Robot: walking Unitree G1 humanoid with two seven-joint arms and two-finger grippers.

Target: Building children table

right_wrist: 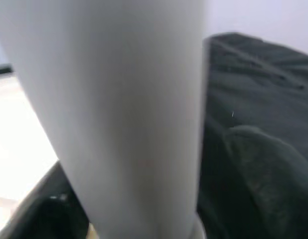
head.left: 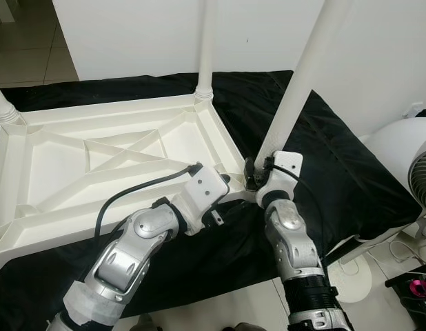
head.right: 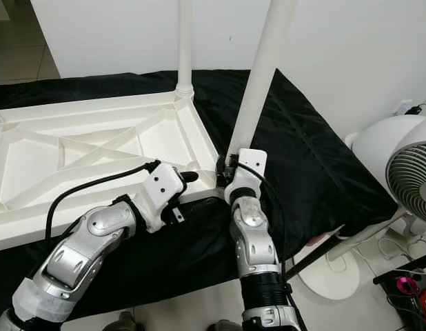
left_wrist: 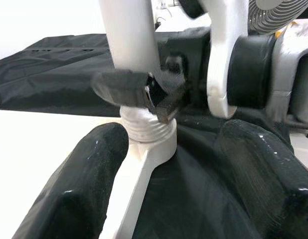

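The white plastic children's table top [head.left: 96,165] is lying upside down on a black cloth [head.left: 337,172], ribbed underside facing up. The right gripper [head.left: 253,174] is clamping the base of the near white plastic table leg [head.left: 296,89], its 2 black fingers [left_wrist: 119,87] closing on the tube just above the threaded collar [left_wrist: 146,124] where the leg is meeting the table's corner socket. The leg is rising straight up from between those fingers, standing tall and leaning slightly.

The left gripper [head.left: 225,185] is sitting just beside that same corner, on the table side of the right gripper, fingers spread wide with 1 pad [left_wrist: 84,184] on each side of the corner rib, gripping nothing.

Beyond the left gripper, a second white table leg [head.left: 207,48] is standing upright in the far corner. Out past the right gripper, a white round fan [head.right: 406,172] is standing on the floor beside the cloth.
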